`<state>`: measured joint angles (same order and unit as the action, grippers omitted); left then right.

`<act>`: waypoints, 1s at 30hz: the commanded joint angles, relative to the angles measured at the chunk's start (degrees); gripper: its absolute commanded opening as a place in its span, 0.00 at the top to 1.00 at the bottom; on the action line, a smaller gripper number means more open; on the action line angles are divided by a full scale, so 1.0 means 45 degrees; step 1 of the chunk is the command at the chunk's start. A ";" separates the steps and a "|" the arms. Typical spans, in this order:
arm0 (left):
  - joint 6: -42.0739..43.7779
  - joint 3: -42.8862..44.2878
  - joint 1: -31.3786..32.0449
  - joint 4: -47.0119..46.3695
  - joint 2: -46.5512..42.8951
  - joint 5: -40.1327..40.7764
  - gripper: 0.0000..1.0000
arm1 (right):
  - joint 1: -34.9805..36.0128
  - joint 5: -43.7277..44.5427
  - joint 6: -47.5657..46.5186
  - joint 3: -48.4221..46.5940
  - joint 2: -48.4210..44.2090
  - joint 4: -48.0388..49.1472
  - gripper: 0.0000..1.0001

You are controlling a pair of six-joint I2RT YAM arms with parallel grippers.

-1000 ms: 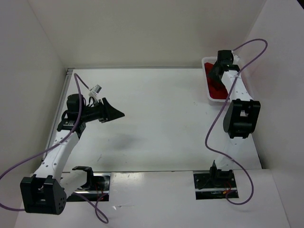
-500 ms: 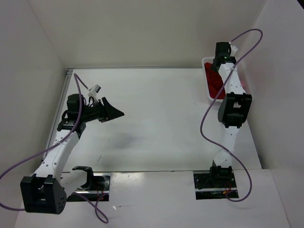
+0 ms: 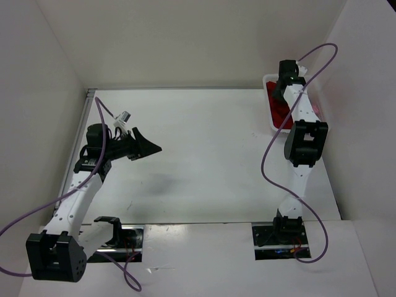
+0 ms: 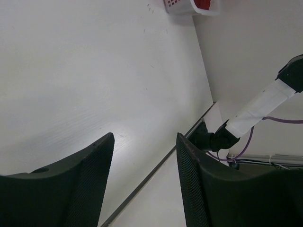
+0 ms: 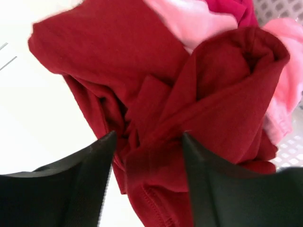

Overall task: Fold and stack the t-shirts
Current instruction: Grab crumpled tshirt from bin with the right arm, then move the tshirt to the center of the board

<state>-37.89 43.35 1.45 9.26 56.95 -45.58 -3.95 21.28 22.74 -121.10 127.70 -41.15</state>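
- The right claw (image 5: 147,138) hangs wide over the basket (image 5: 289,147), aimed at the dark red shirt (image 5: 118,61)
- That shirt lies bunched on top of the pink shirt (image 5: 189,19), so it looks easiest to take first
- The left claw (image 4: 145,142), spread and empty, hovers above the desk (image 3: 210,142), likely waiting to help flatten cloth

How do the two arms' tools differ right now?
The left tool hangs over the table, away from the basket; the right tool hangs over the basket. Only tabletop shows between the left tool's fingers, the dark red shirt between the right tool's. Both stand open.
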 commanded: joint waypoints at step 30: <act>-0.2946 0.1107 -0.0089 -0.1100 0.0254 0.2296 0.28 | 0.1285 -1.4043 0.6916 -0.4261 -0.8747 0.5233 1.00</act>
<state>-48.64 44.73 1.37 5.96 57.60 -38.50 0.43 -29.63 44.86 -138.58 88.01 -25.87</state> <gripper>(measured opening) 0.720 0.040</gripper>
